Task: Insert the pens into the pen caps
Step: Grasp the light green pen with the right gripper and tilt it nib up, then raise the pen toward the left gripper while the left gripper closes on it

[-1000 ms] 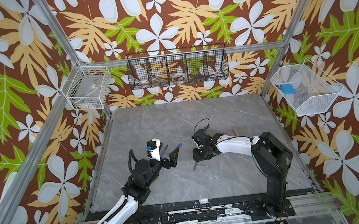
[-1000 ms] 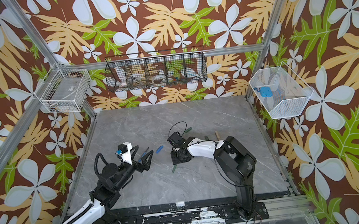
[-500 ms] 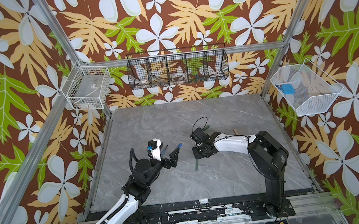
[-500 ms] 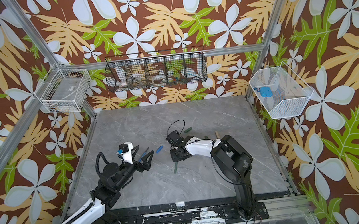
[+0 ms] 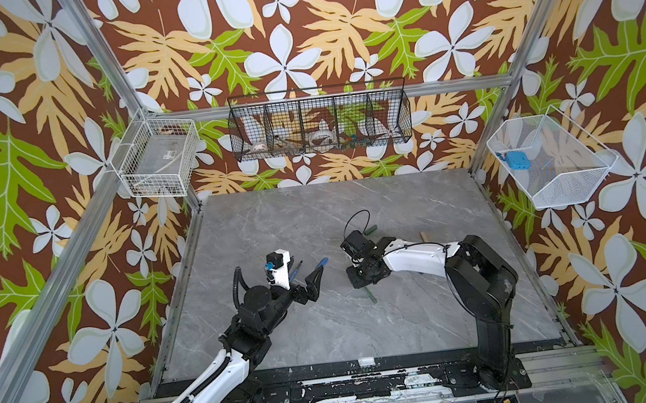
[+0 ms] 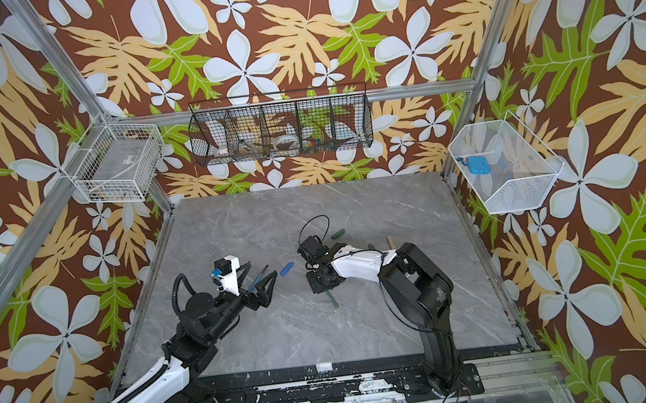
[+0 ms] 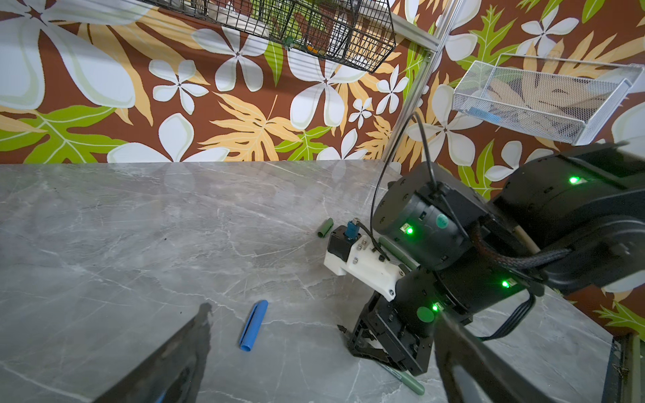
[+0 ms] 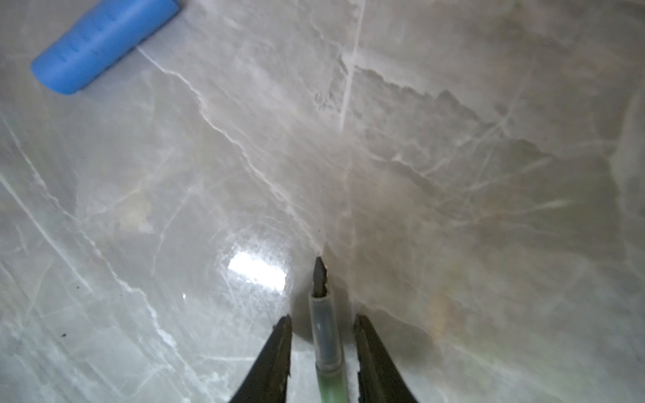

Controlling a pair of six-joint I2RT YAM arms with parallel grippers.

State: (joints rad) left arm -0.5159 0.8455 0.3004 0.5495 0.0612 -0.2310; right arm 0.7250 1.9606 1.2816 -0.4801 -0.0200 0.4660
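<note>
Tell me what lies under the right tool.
A dark green pen lies on the table between the open jaws of the right tool, a gap on each side. In both top views the tool covers most of it; only its rear end sticks out.

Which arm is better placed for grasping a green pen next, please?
The right arm: the right gripper straddles a green pen, fingers apart on either side. The left gripper hovers open farther away, nearer the blue cap.

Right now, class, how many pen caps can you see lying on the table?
2: a blue cap mid-table and a green cap farther back. Others may be hidden under the right arm.
</note>
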